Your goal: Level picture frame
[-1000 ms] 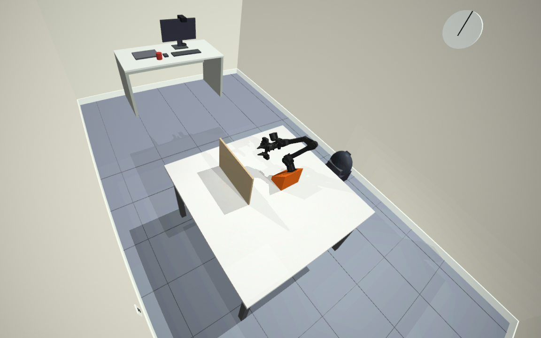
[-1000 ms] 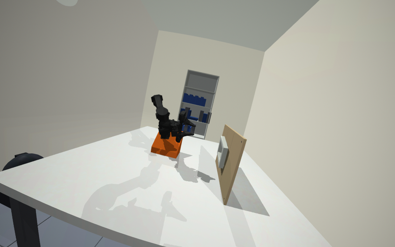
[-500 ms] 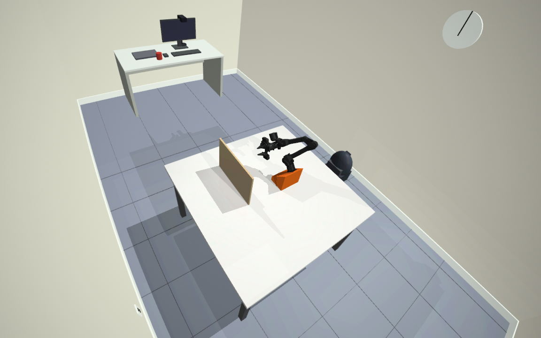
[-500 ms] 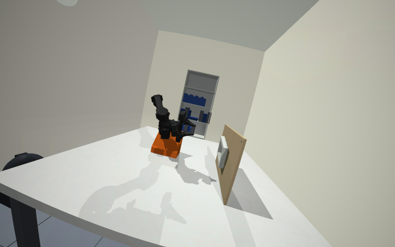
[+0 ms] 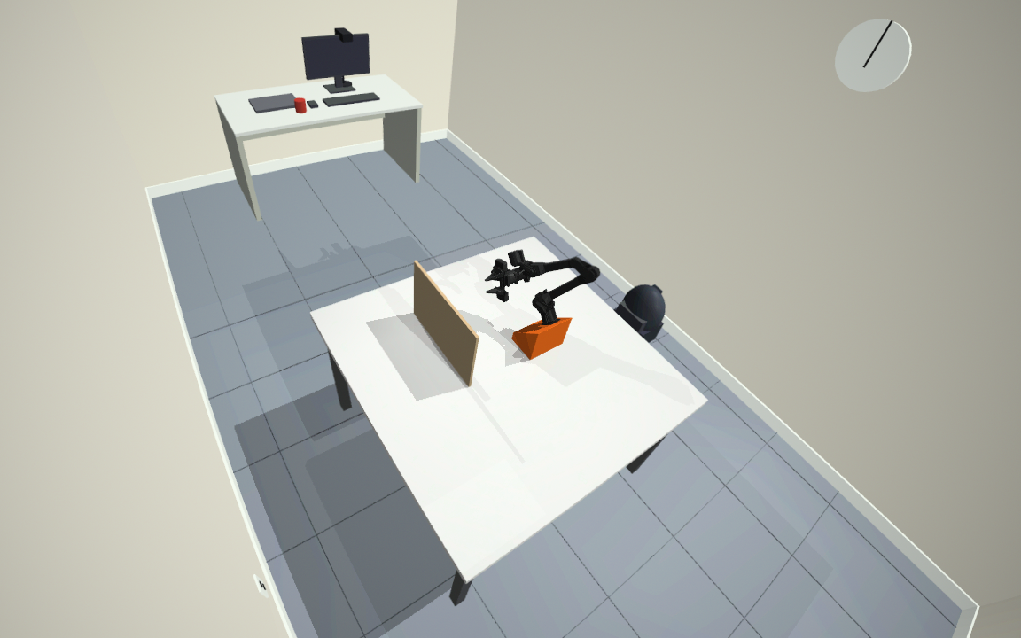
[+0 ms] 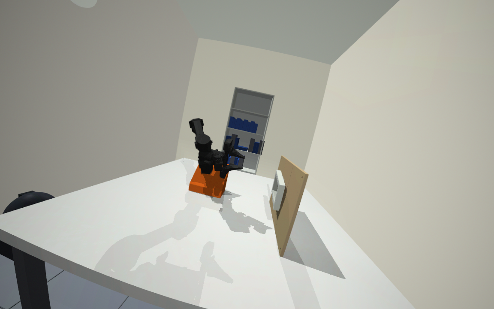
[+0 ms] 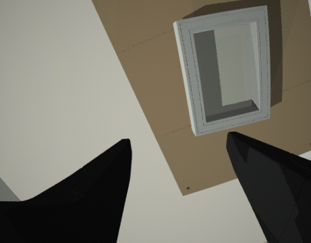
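Observation:
The light grey picture frame (image 6: pixel 280 194) (image 7: pixel 193 77) hangs on the front of the upright wooden board (image 5: pixel 442 325) (image 6: pixel 294 203) (image 7: pixel 155 101). In the wrist view it is turned clockwise against the board's edges and seams, its left side higher. The board hides it in the top view. The screw and notched strip are hidden behind it. My gripper (image 5: pixel 487 284) (image 6: pixel 243 162) (image 7: pixel 179 143) is open and empty, held in the air in front of the board. It is apart from the frame; in the wrist view the right fingertip appears just below the frame's bottom edge.
The board stands on the white table (image 5: pixel 514 508) (image 6: pixel 133 265). The arm's orange base (image 5: pixel 548 339) (image 6: pixel 204 186) stands on the table, facing the board. A dark rounded object (image 5: pixel 644 307) is beyond the table edge. A desk (image 5: pixel 253 122) and a bookshelf (image 6: pixel 252 100) are far off.

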`<state>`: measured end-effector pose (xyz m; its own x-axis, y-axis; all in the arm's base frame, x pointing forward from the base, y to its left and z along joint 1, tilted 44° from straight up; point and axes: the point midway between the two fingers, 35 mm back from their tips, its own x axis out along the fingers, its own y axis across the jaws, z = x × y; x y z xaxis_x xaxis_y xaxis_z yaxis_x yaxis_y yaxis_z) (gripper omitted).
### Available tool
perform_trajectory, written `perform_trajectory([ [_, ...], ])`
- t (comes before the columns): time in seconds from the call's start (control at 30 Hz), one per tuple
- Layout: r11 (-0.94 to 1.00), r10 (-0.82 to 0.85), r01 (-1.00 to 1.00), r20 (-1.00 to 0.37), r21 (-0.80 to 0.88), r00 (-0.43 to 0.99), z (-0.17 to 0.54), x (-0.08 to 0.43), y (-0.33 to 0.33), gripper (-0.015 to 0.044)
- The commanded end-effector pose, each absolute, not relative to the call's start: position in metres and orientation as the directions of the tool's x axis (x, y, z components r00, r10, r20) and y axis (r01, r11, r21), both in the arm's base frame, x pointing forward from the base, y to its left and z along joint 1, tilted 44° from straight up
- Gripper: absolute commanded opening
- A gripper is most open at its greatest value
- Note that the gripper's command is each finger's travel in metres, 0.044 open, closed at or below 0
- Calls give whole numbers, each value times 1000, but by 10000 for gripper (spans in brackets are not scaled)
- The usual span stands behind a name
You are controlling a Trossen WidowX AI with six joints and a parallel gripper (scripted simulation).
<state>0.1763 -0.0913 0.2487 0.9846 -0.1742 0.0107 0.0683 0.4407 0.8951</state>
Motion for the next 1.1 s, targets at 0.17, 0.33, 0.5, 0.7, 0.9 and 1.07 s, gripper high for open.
perform_trajectory([
  [0.17,438,-170,66,11,897,985,249,176,-91,260],
  [0.33,486,-173,74,13,871,985,240,197,-108,260],
  [0.5,549,-171,83,15,831,985,220,231,-119,260],
  [0.7,567,-170,85,15,819,985,213,240,-119,260],
  [0.9,567,-170,85,15,819,985,213,240,-119,260],
  [1.07,567,-170,85,15,819,985,213,240,-119,260],
])
